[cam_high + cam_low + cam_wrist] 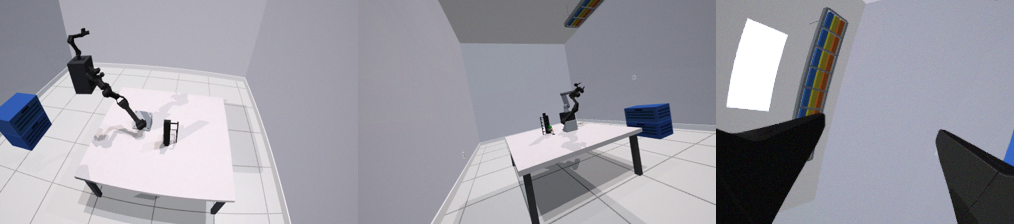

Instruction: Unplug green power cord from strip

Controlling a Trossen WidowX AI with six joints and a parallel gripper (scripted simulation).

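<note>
A tall black block [167, 133] [546, 123] stands upright on the table, with a thin black frame [177, 132] [541, 125] on one side. A small green piece [550, 127] shows low against the block in the exterior view, with a thin orange strand [553, 131] beside it. The views are too small to tell whether the block is the power strip, or whether the green plug is seated. My gripper [100, 72] [582, 86] [881, 127] is open and empty, raised high and well away from the block. The wrist view shows no plug, cord or strip.
My arm's base plate [148, 127] is bolted on the white table [193, 173] [534, 156]. A dark pedestal [80, 78] [563, 117] carrying a second arm [74, 45] [565, 100] stands behind. Stacked blue crates [25, 119] [648, 120] are on the floor. A coloured overhead panel [583, 12] [820, 60] hangs high up.
</note>
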